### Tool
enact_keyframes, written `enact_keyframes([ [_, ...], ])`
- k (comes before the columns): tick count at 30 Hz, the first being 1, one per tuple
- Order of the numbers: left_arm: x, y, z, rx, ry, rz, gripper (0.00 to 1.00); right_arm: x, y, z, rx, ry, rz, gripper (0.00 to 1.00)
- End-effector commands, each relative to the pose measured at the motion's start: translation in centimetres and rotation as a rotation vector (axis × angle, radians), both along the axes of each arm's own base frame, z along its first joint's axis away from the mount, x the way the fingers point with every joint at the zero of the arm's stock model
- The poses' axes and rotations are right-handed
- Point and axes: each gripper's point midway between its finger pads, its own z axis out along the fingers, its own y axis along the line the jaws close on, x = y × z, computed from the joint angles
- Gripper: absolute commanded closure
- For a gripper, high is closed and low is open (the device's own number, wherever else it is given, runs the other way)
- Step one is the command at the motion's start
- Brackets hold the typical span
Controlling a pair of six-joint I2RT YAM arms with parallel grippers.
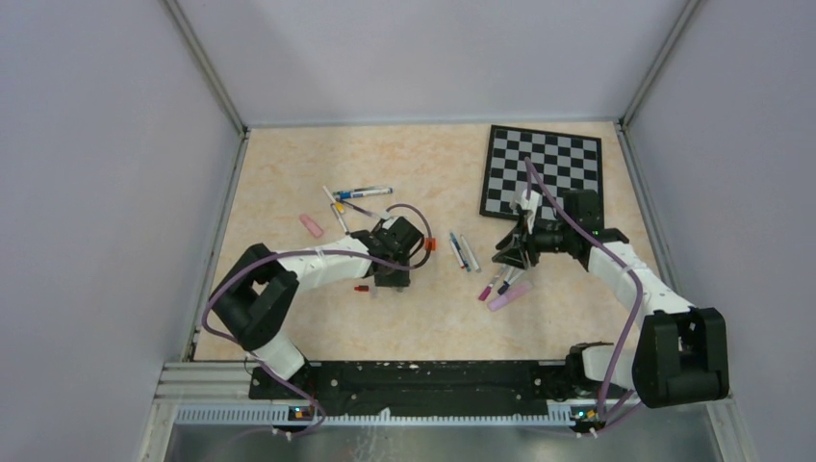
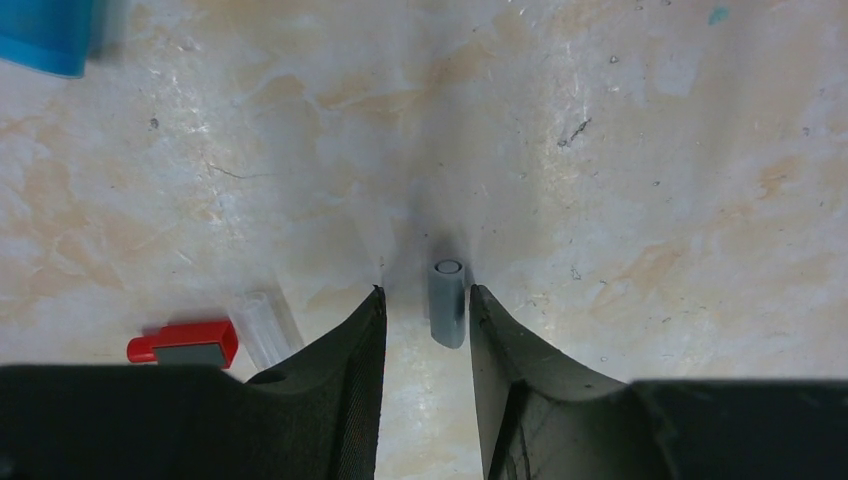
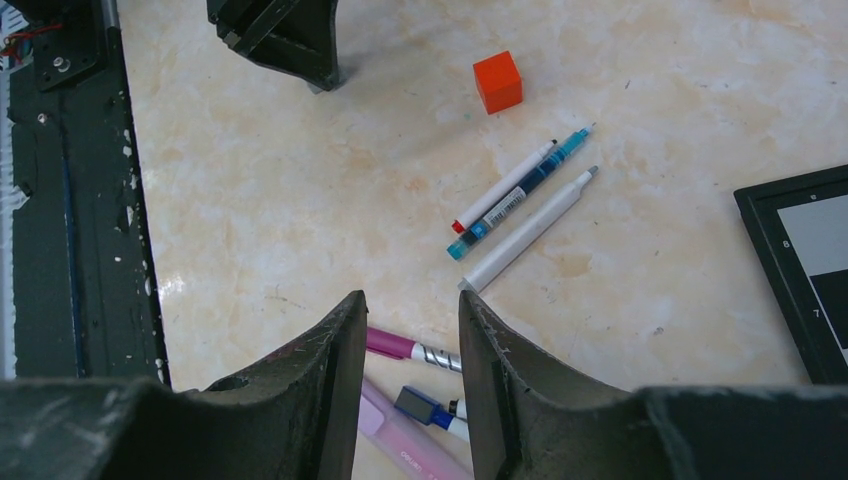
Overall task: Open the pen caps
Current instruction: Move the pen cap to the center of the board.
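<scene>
Left gripper (image 2: 427, 290) gapes around one grey cap (image 2: 448, 305) (unpinched); right gripper (image 3: 411, 296) gapes above three pens (image 3: 400, 347).

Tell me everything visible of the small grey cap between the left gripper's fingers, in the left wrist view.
The grey cap is a short plain cylinder, apparently matte plastic. Its far end shows a pale ring around a darker hole, so it seems hollow. It appears to lie on the marbled table, pointing away from the camera, between the open fingertips of the left gripper, nearer the one on the picture's right; contact cannot be told.
</scene>
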Motion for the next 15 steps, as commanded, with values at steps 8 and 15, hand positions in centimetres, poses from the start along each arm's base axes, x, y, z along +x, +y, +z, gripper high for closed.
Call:
enact_keyframes([
  [8,0.1,-0.1,-0.5,0.039,0.016,-0.007,0.72,0.3,0.1,0.5,0.015,-0.046,0.016,0.62],
  [15,-0.6,2.9,-0.6,0.162,0.019,0.033,0.79,0.3,0.1,0.5,0.014,-0.046,0.017,0.62],
])
